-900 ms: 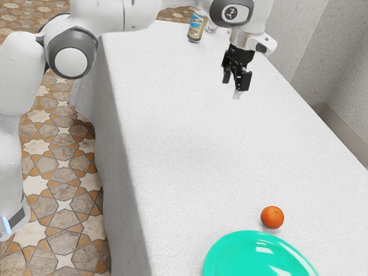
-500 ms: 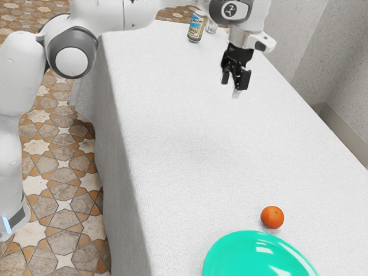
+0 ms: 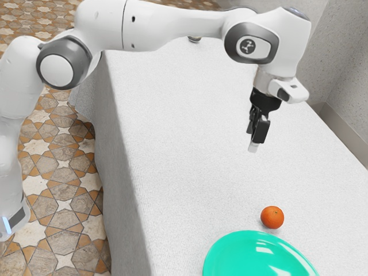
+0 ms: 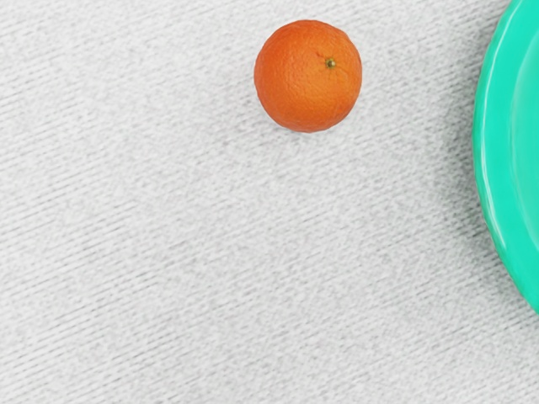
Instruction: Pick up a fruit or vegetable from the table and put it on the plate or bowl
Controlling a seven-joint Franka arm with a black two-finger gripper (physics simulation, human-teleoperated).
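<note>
- Plate [image 3: 259, 256]: teal, at the near end of the table [image 3: 172, 144] in the exterior view, cut off by the lower edge. You can see its whole visible surface and it is bare.
- The wrist view catches one curved piece of the plate [image 4: 509, 151], rim and inner slope. That part is bare too.
- Orange [image 3: 272, 217]: this is your task item. It sits on the grey tabletop just beside the plate's far rim, not on the plate.
- In the wrist view the orange [image 4: 308, 76] has its stem dot facing up, and a strip of tabletop shows between it and the rim, so they are not touching.
- Gripper [image 3: 256, 141]: it hangs above mid-table, pointing down, well apart from the orange and on its far side.
- Claw state: you see it edge-on here, so you can't tell whether it is open or closed.
- Change from 0.9 s and 0.5 s ago: the gripper was up at the table's far end. It has since swung down the table toward the orange and plate.
- The arm's long white link now spans the top of the exterior view.
- Orange and plate sit in the same spots as in both earlier frames.
</note>
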